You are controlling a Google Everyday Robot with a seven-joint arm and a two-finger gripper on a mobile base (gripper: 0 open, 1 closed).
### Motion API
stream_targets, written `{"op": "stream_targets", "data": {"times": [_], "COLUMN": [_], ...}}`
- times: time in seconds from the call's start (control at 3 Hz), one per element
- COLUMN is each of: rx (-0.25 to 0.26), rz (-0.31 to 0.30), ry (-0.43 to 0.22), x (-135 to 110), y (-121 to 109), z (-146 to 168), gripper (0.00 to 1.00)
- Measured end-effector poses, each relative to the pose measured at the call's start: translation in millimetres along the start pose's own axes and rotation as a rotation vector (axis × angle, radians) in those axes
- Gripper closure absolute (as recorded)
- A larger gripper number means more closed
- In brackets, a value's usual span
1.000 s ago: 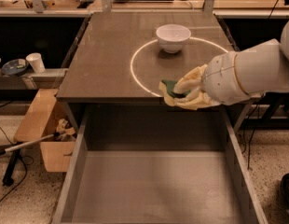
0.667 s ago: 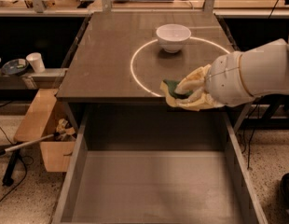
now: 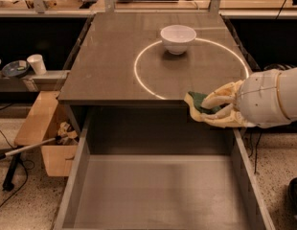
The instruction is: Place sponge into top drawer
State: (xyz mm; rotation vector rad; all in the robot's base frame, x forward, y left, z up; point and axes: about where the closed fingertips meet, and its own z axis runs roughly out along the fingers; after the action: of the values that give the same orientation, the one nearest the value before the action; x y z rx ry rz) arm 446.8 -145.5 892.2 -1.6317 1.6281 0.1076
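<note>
The sponge (image 3: 202,102), dark green on top with yellow foam edges, is held in my gripper (image 3: 211,110) at the front right edge of the table. The gripper's cream-coloured fingers (image 3: 220,98) are closed around it, and the white arm comes in from the right. The sponge hangs just past the table's front edge, above the rear right part of the top drawer (image 3: 158,190). The drawer is pulled out wide open, a grey box with a flat bottom and low side walls, with nothing lying in it.
A white bowl (image 3: 177,38) stands at the back of the brown table (image 3: 110,66), on a white ring marking. A cardboard box (image 3: 45,128) and a pole lie on the floor at the left. A cup (image 3: 37,63) and dish sit on a left shelf.
My gripper with the sponge has moved right and toward the front, from over the table's front edge to just past it, above the open drawer.
</note>
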Motion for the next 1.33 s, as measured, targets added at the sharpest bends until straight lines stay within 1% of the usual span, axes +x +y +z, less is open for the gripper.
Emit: {"op": "stream_targets", "data": {"times": [0.33,0.67,1.33], "rx": [-0.003,-0.01,-0.036], "rz": [-0.002,0.024,0.104], "ry": [-0.005,-0.001,0.01], "x": [-1.9,2.8,18.2], "y": [3.2,16.8,51.0], "z": [0.8,4.1,16.9], "gripper": [1.0,1.0,1.0]}}
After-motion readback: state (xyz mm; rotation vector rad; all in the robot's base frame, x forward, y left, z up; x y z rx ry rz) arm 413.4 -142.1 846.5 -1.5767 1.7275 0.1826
